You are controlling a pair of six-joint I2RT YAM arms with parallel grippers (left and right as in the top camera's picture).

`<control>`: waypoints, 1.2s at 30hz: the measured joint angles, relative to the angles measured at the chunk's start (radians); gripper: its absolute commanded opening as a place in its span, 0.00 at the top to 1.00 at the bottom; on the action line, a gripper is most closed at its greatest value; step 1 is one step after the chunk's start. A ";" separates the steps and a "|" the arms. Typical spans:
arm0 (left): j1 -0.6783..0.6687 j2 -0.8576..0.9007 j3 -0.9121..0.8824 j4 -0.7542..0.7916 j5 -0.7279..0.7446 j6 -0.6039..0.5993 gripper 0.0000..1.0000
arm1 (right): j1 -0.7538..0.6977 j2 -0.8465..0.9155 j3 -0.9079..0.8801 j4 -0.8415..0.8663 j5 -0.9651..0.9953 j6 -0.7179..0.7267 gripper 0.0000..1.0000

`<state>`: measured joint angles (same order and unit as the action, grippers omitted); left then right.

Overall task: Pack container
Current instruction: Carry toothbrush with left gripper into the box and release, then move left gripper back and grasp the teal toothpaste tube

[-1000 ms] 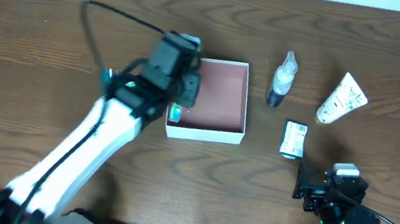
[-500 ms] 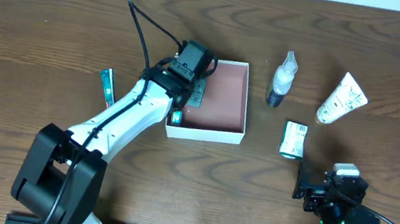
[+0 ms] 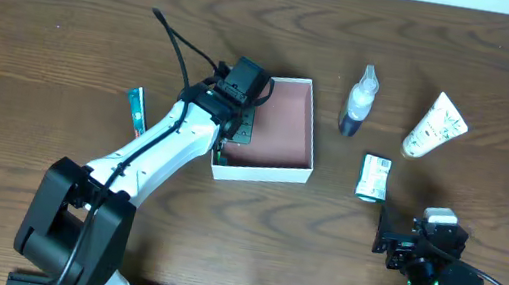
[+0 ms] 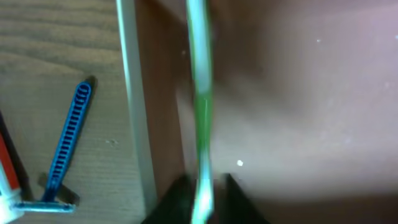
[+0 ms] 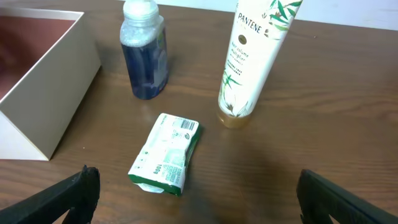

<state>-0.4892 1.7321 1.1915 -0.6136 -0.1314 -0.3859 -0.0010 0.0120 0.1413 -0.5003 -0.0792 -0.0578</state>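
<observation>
The container (image 3: 275, 172) is a square white-walled box with a pinkish-brown floor, at about the table's centre. Its left wall shows in the left wrist view (image 4: 130, 93) and a corner in the right wrist view (image 5: 43, 106). My left gripper (image 3: 236, 132) is inside the box's left part, shut on a thin green item (image 4: 200, 93) that hangs just inside the left wall; the jaws (image 4: 202, 183) pinch its end. My right gripper (image 3: 415, 250) is open and empty at the front right, with its jaws (image 5: 199, 193) spread wide.
A spray bottle (image 3: 358, 103) (image 5: 144, 56), a white Pantene tube (image 3: 435, 127) (image 5: 255, 56) and a green-white packet (image 3: 374, 177) (image 5: 166, 154) lie right of the box. A blue razor (image 4: 65, 149) (image 3: 135, 110) lies left of it, beside a red-and-white item.
My left arm has come down into the container's left part with the green item. The right arm has not moved.
</observation>
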 measured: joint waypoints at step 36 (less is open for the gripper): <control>0.512 0.063 0.002 -0.074 -0.009 0.110 0.32 | 0.000 0.000 0.000 0.000 0.000 0.000 0.01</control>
<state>0.0231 1.7954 1.1931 -0.6876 -0.1406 -0.2760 -0.0010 0.0120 0.1413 -0.5003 -0.0792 -0.0574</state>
